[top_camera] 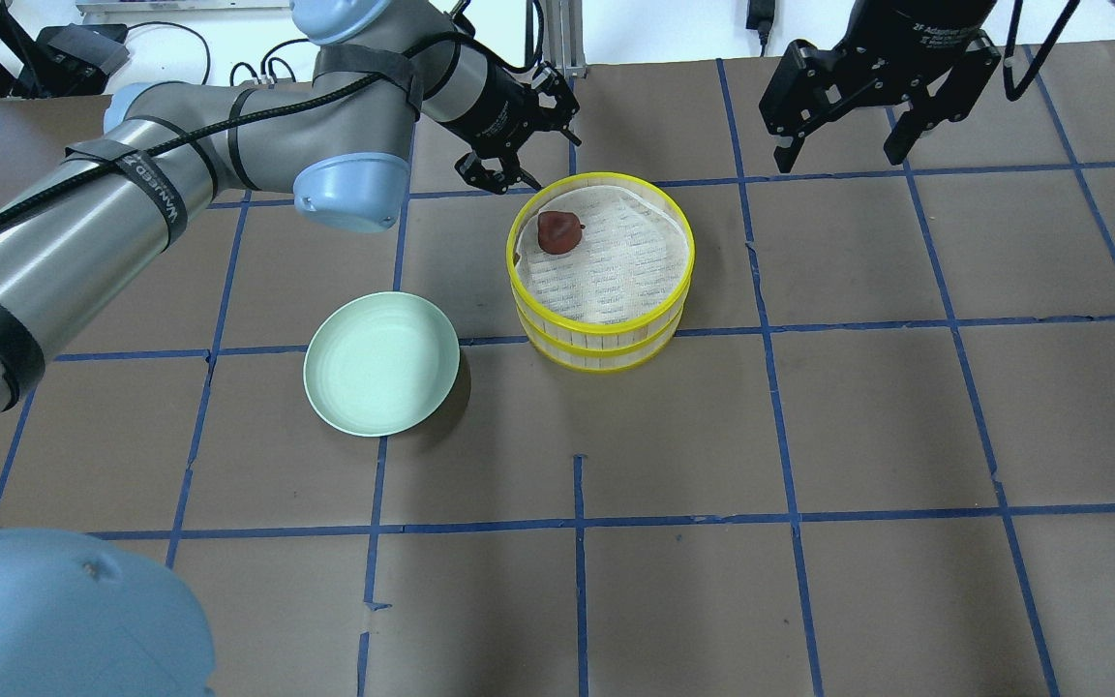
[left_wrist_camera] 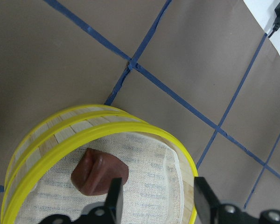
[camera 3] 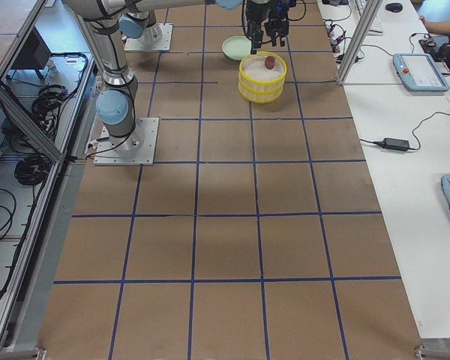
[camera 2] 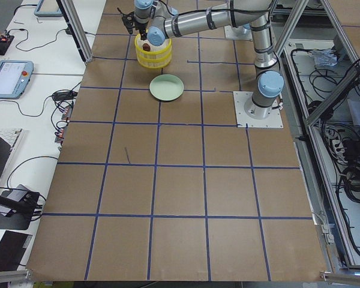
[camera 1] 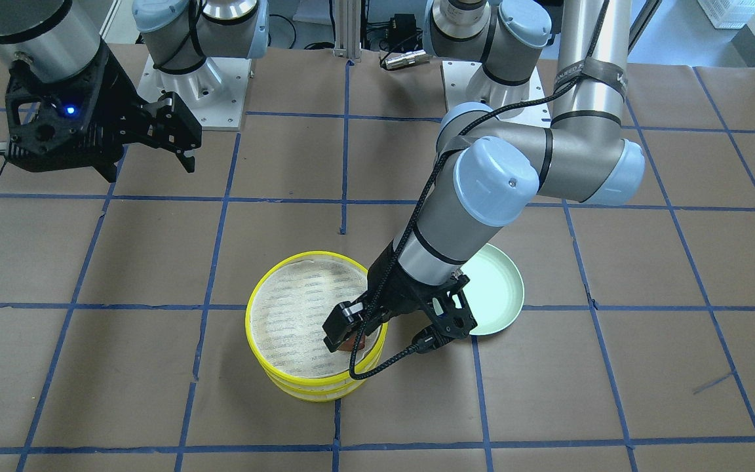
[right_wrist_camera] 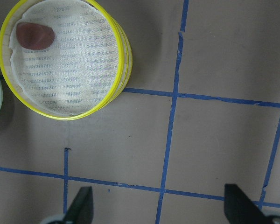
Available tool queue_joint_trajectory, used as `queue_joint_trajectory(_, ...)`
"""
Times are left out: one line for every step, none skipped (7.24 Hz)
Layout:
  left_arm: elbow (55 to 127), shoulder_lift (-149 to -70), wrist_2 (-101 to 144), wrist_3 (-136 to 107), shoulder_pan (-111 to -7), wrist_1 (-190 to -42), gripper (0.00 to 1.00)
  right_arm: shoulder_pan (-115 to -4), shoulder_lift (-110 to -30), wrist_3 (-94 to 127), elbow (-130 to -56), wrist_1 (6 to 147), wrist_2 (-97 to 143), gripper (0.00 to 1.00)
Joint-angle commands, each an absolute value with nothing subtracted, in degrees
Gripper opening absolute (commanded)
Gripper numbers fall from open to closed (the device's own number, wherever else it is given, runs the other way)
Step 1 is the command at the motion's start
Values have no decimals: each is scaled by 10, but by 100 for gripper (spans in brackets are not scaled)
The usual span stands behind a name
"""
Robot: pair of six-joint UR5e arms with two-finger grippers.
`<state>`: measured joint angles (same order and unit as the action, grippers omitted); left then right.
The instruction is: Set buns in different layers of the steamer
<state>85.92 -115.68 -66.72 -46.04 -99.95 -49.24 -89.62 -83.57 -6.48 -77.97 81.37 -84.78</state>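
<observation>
The two-tier steamer (top_camera: 600, 334) with yellow rims stands stacked at mid-table. The dark reddish-brown bun (top_camera: 558, 231) lies on the mesh cloth of the top tier, near its far-left rim. It also shows in the left wrist view (left_wrist_camera: 99, 171) and in the right wrist view (right_wrist_camera: 35, 35). The white bun is hidden or out of view. My left gripper (top_camera: 501, 179) is open and empty, just above and beyond that rim, close to the bun. My right gripper (top_camera: 840, 155) is open and empty, raised high at the far right, away from the steamer.
An empty pale green plate (top_camera: 381, 363) sits on the table left of the steamer, under the left arm's forearm in the front-facing view (camera 1: 499, 288). Brown table cover with blue tape grid lines surrounds them.
</observation>
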Motion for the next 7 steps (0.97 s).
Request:
queue_joint_trajectory(874, -1118, -696, -358, -991, -520, 100, -898, -845, -59, -799, 835, -851, 100)
queue_joint_trajectory(899, -1103, -781, -264, -985, -546, 100, -900, -844, -59, -801, 838, -853, 100)
queue_joint_trajectory(932, -1072, -841, -166, -970, -570, 100, -898, -845, -59, -802, 837, -853, 100)
queue_joint_trajectory(941, -1031, -850, -101, -935, -642, 100, -897, -845, -60, -803, 837, -853, 100)
queue_joint_trajectory(933, -994, -849, -48, -900, -746, 100, -897, -845, -60, -804, 836, -853, 100)
queue_joint_trajectory(928, -942, -851, -39, -878, -834, 100, -897, -845, -61, -807, 835, -853, 100)
queue_joint_trajectory(924, -899, -854, -38, -874, -901, 100, -896, -845, -61, -809, 836, -856, 100)
